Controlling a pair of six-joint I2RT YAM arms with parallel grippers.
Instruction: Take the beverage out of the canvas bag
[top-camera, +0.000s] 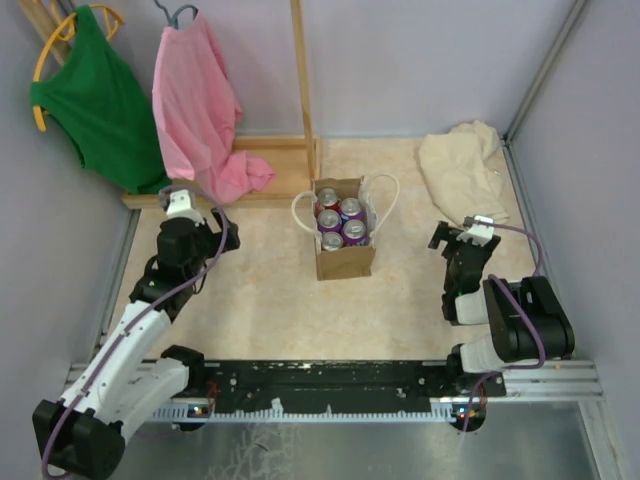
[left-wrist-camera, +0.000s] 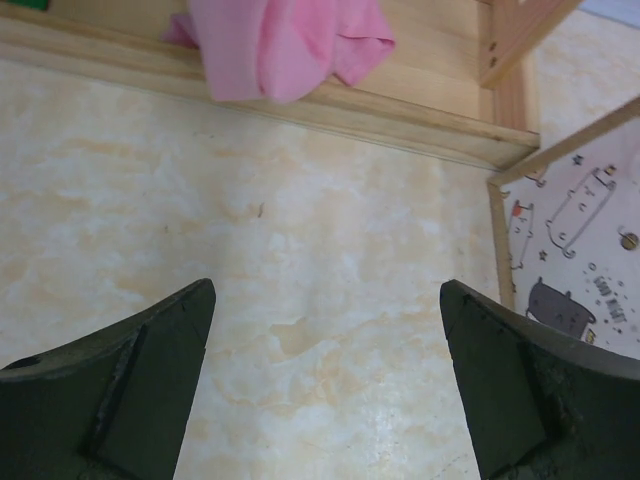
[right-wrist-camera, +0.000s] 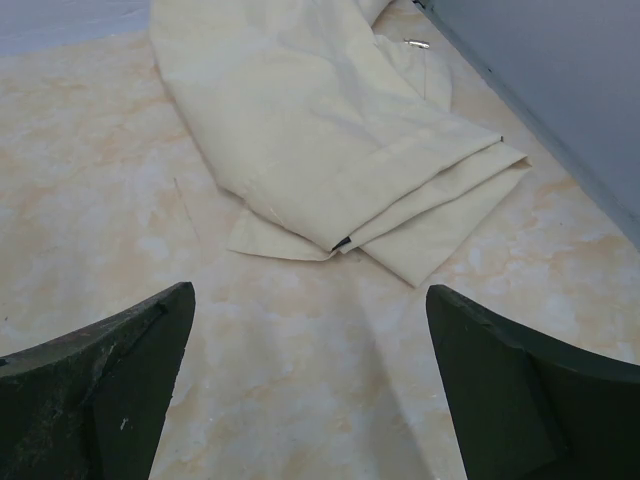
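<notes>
The tan-brown canvas bag (top-camera: 343, 258) stands upright in the middle of the table, its white rope handles splayed to both sides. Several beverage cans (top-camera: 340, 222) with purple and red bodies stand inside its open mouth. My left gripper (top-camera: 195, 215) (left-wrist-camera: 325, 290) is open over bare table, well to the left of the bag. A cartoon-printed panel with tan edging (left-wrist-camera: 580, 250), apparently the bag's side, shows at the right of the left wrist view. My right gripper (top-camera: 455, 235) (right-wrist-camera: 308, 290) is open and empty, to the right of the bag, facing the cream cloth.
A wooden rack base (top-camera: 270, 160) (left-wrist-camera: 400, 110) runs along the back left, with a pink garment (top-camera: 200, 110) (left-wrist-camera: 290, 45) and a green one (top-camera: 95, 100) hanging over it. A cream-beige cloth heap (top-camera: 465, 170) (right-wrist-camera: 330, 140) lies at back right by the wall.
</notes>
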